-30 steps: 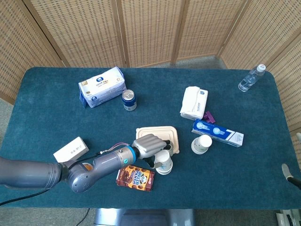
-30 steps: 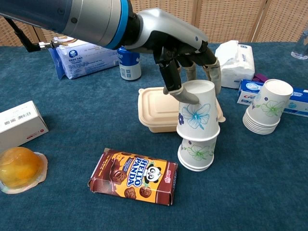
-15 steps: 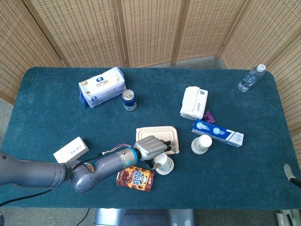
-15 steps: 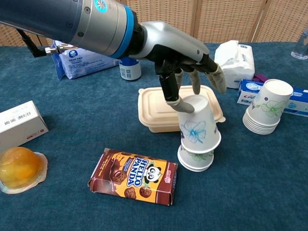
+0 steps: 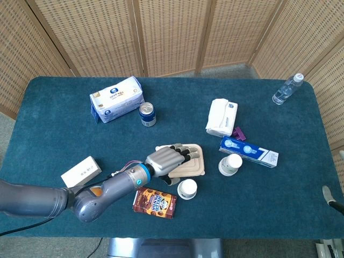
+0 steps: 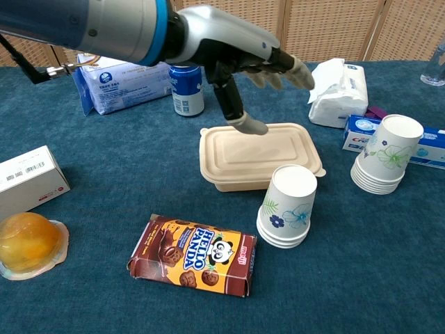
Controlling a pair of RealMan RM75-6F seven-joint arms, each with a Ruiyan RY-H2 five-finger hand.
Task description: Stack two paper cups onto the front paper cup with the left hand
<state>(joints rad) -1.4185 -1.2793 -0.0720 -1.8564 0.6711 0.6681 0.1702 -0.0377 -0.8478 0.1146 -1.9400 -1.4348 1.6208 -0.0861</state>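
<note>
Item: my left hand (image 6: 236, 59), silver-shelled, holding nothing, fingers (image 6: 295, 69) spread wide, thumb hanging down; it hovers over the beige lidded food box (image 6: 257, 154).

Item: front stack of white floral paper cups (image 6: 288, 207), upside down on the dark blue cloth surface (image 6: 104, 209), just in front of the box's right corner and just right of the brown Hello Panda biscuit box (image 6: 192, 254). Layered rims show at its base; the top cup sits level and nested. The exact count I cannot tell.

Item: supply stack of white floral paper cups (image 6: 386, 153), also inverted, well apart to the right, beside the blue and white carton (image 6: 361, 131).

Handling note: if another cup is owed, I judge the clean way is to pinch only the top cup of the supply stack high on its wall, lift straight up so the rest stay put, then lower it squarely over the front stack and let go only once it is seated.

My right hand shows only partly, at the right edge of the head view.
</note>
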